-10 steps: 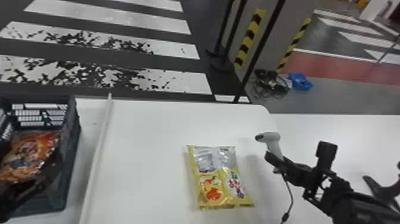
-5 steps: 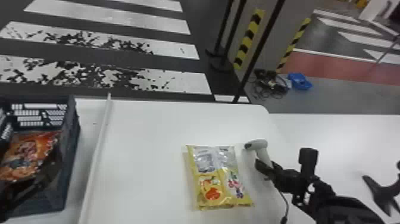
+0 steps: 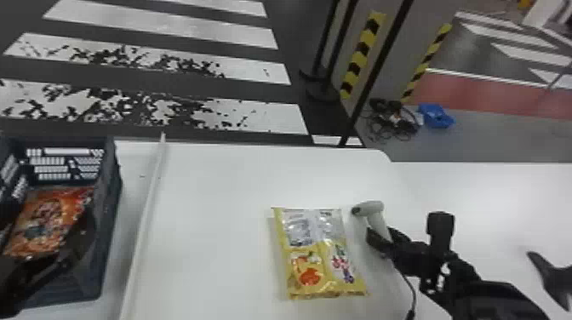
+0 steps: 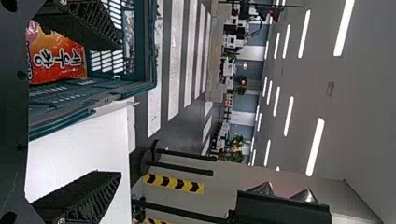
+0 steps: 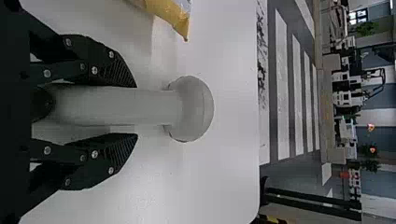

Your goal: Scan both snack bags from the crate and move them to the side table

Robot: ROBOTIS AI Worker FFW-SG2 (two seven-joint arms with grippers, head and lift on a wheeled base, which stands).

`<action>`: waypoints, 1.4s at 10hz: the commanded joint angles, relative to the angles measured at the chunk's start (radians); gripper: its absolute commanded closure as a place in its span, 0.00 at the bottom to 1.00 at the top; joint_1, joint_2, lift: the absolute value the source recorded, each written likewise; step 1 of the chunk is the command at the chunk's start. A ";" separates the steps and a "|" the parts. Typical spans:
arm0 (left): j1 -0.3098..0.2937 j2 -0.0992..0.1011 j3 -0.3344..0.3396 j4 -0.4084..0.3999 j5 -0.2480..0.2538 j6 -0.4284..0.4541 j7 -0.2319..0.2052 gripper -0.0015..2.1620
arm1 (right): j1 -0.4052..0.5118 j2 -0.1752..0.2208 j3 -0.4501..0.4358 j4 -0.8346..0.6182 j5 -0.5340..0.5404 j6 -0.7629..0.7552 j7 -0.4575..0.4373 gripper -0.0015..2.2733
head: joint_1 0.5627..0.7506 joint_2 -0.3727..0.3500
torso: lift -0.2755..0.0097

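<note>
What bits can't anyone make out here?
- Far left of the crate: head view, cut off by the edge.
- Part of the orange bag: head view, behind the left hand.
- Scanner's handle end: right wrist view, inside the right hand.

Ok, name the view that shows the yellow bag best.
The head view: the yellow bag lies whole there, printed side up on the white table. The right wrist view catches one corner, the rest cut off.
</note>
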 commanded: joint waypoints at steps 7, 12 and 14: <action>-0.002 0.017 -0.014 -0.020 0.005 0.005 0.000 0.02 | 0.315 0.061 -0.180 -0.679 -0.106 0.304 -0.047 0.02 | 0.70 0.16 | 0.63; 0.015 0.029 0.003 -0.028 0.012 0.005 -0.002 0.02 | 0.319 0.170 -0.082 -0.693 -0.081 0.307 -0.035 0.07 | 0.70 0.30 | 0.63; 0.011 0.028 -0.002 -0.023 0.012 0.008 -0.003 0.02 | 0.322 0.193 -0.039 -0.694 -0.066 0.295 -0.035 0.07 | 0.70 0.36 | 0.63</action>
